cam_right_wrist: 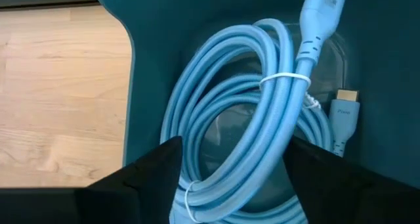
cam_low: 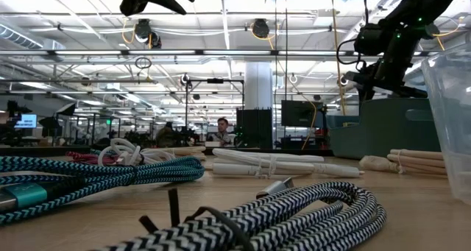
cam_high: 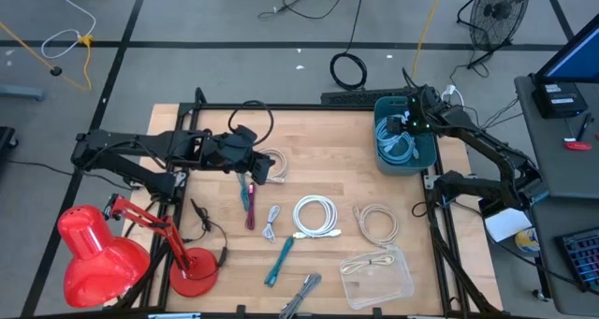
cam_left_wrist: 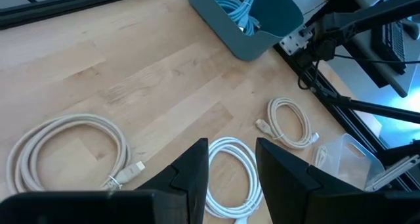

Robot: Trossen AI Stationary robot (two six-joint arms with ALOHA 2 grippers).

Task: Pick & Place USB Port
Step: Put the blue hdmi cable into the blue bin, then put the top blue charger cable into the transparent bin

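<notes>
Two glossy pale-blue coiled cables lie in the teal bin [cam_high: 426, 155] beneath the wide-spread right gripper [cam_right_wrist: 230, 178].

I can read almost nothing here. The pale blue plug [cam_right_wrist: 344, 122] lying in the teal bin [cam_right_wrist: 157, 27] under my right wrist carries a small white word on its side, but its letters are too small for me to make out.
</notes>
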